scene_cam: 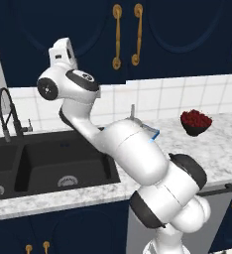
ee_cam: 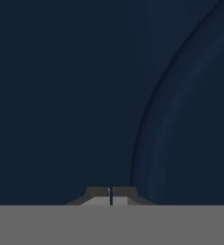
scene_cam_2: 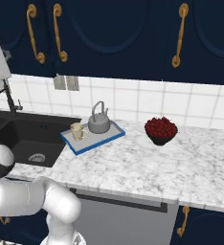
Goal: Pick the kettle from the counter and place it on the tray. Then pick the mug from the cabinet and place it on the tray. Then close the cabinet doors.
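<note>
The cabinet doors (scene_cam_2: 109, 33) are the largest things here. In the right base view I count three long gold handles (scene_cam_2: 180, 34) on them, all upright, and the doors with their arched moulding look closed but for the left one, which stands slightly ajar. Under them runs a wall of white tiles (scene_cam_2: 147, 103) with two small grey outlet plates (scene_cam_2: 66, 83).

The surface (scene_cam_2: 147, 162) is one long speckled white-grey worktop. One black double sink (scene_cam: 43, 161) is set in it at the left side, with one black tap (scene_cam: 8, 115) behind it.

There is one tray (scene_cam_2: 115, 134), with blue rim and pale inside. It lies flat on the surface just beside the sink, and its long axis goes slanted, from the front left to the back right. On it stand one kettle (scene_cam_2: 99, 124) and one mug (scene_cam_2: 77, 131), close beside each other, both upright. The thin handle of the kettle rises straight up. The mug is at the sink end of the tray; its loop handle points right, toward the kettle.

One dark bowl of red things (scene_cam_2: 160, 130) stands on the surface to the right, apart from the tray.

The claw (ee_cam: 111, 195) is directly before a navy door panel. Its two fingertips (ee_cam: 98, 194) are together, with only a thin line between them, and it has hold of nothing.
</note>
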